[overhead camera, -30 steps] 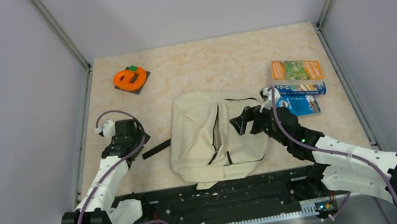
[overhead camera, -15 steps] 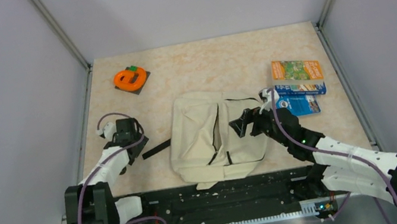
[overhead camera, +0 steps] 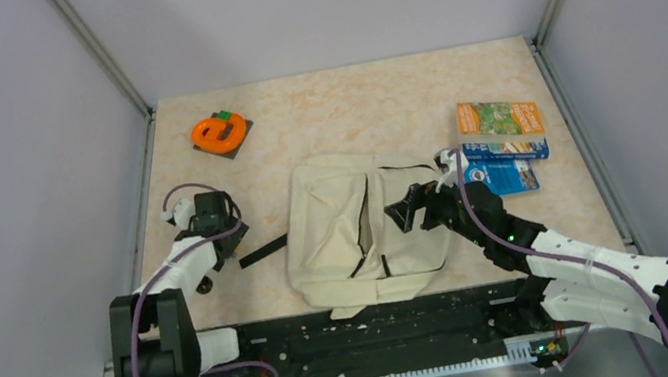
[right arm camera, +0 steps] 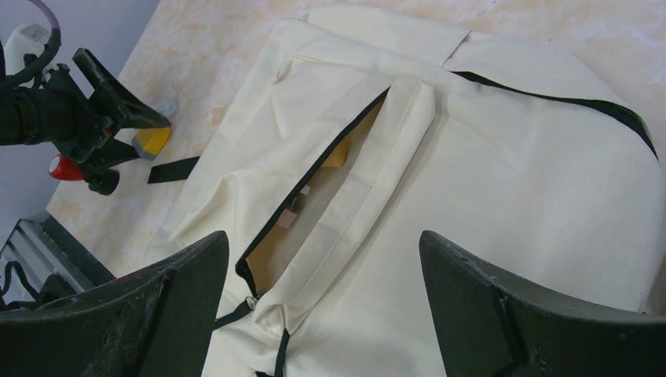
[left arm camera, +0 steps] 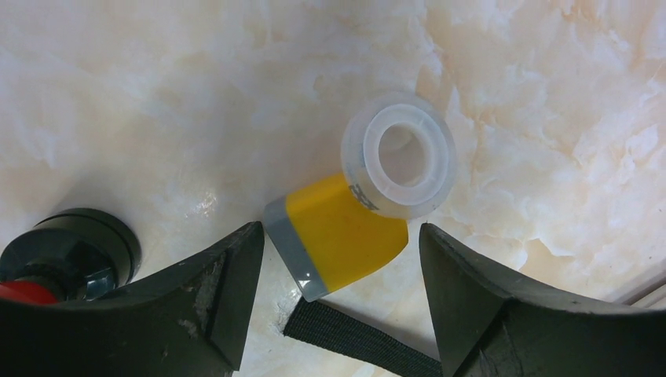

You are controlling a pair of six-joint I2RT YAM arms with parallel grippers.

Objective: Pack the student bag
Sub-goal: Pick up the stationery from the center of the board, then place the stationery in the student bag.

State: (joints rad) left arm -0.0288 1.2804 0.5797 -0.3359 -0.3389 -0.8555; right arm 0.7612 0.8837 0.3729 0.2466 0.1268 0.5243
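Observation:
The student bag (overhead camera: pixel 362 230) is a large cream backpack lying flat at the middle of the table; it also fills the right wrist view (right arm camera: pixel 487 165). Its black zipper pocket (right arm camera: pixel 314 188) gapes open. My right gripper (right arm camera: pixel 323 239) is open and empty, hovering over the bag, right of the pocket, and it shows in the top view (overhead camera: pixel 402 212). My left gripper (left arm camera: pixel 342 230) is open, its jaws either side of a yellow tape dispenser (left arm camera: pixel 338 236) with a clear tape roll (left arm camera: pixel 399 155), not touching it. In the top view the left gripper (overhead camera: pixel 221 235) is left of the bag.
A black strap end (left arm camera: pixel 353 342) lies just below the dispenser; it shows in the top view (overhead camera: pixel 264 251). A small black and red round thing (left arm camera: pixel 71 251) sits by my left finger. An orange ring item (overhead camera: pixel 220 131) lies far left; several booklets (overhead camera: pixel 503 143) lie at the right.
The left arm has lowered its gripper slightly toward the table. The right arm has barely moved.

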